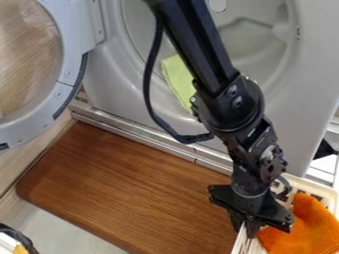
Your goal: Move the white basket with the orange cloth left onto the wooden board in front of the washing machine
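The orange cloth lies just beside the pincer, whose state, apart or together, I cannot tell; gripping it well calls for keeping clear of the basket's rim.

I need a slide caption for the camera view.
Black gripper beside an orange cloth, green cloth at the machine's opening.

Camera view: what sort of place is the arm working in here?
Most likely a laundry area: a light-grey front-loading machine, washer or dryer, has its round see-through door open, a lime-green cloth lies at its opening, and an orange cloth sits in a cream plastic basket.
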Tool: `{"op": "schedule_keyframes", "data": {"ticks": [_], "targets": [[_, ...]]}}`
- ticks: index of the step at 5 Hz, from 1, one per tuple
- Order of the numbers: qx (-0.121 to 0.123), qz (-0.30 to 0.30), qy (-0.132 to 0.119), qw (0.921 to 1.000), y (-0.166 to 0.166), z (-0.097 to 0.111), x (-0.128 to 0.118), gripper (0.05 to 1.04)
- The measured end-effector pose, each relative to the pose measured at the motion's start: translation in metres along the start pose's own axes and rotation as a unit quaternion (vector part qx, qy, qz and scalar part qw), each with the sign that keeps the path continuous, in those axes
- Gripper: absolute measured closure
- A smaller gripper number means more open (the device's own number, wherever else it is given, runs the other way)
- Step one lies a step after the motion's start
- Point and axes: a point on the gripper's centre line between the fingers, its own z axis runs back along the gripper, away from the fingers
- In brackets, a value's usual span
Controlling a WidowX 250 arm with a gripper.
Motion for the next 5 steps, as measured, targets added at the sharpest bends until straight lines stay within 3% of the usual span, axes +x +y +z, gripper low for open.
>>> {"op": "schedule_keyframes", "data": {"ticks": [1, 3, 4, 5], "targets": [[-0.013, -0.034, -0.01, 0.9993, 0.001, 0.021, 0.006, 0.984], [-0.033, -0.028, -0.038, 0.9983, 0.058, 0.094, 0.001, 0.989], [-0.021, 0.007, -0.043, 0.9988, 0.105, 0.108, -0.01, 0.989], [-0.003, 0.034, -0.039, 0.9986, 0.156, 0.1, -0.015, 0.989]]}}
